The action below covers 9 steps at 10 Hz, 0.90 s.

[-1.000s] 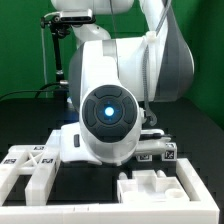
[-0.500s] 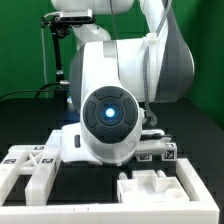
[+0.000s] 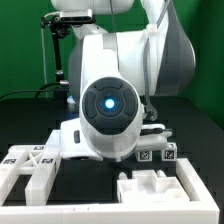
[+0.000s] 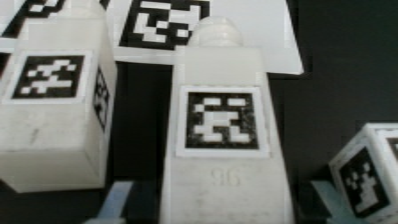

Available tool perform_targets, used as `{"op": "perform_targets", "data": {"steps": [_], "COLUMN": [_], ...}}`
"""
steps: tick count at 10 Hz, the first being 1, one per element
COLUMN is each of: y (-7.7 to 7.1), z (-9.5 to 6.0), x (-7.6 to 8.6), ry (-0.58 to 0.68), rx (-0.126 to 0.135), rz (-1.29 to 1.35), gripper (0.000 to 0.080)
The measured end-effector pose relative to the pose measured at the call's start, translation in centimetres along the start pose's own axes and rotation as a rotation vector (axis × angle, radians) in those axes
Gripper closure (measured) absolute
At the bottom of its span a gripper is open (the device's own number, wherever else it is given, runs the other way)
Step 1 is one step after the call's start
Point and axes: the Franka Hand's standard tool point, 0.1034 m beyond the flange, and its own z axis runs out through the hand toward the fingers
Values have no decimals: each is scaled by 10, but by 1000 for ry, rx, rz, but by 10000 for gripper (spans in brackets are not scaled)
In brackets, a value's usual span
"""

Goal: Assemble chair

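In the wrist view a white chair bar [image 4: 222, 120] with a black-and-white tag lies lengthwise between my gripper's [image 4: 217, 198] fingers. The fingertips [image 4: 118, 198] stand on either side of the bar and press against it, so the gripper is closed on it. A second tagged bar [image 4: 54, 100] lies beside it, and a third tagged part [image 4: 374, 165] shows at the edge. In the exterior view the arm's wrist [image 3: 108, 110] hides the gripper. The X-braced panel [image 3: 32, 157] lies at the exterior view's left, and tagged parts [image 3: 160, 153] lie at its right.
The marker board [image 4: 267, 25] lies just beyond the bars' tips on the black table. A low white wall [image 3: 185, 185] and a chunky white piece [image 3: 145, 185] stand at the front of the exterior view.
The arm's wrist has shifted slightly up. The parts on the table have not moved.
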Motion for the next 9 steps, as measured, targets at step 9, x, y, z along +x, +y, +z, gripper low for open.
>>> {"op": "perform_targets", "data": {"steps": [9], "y": [-20], "z": [-100], "x": [-21], "ry": [233], "rx": [1], "rz": [-33], "gripper": [512]}}
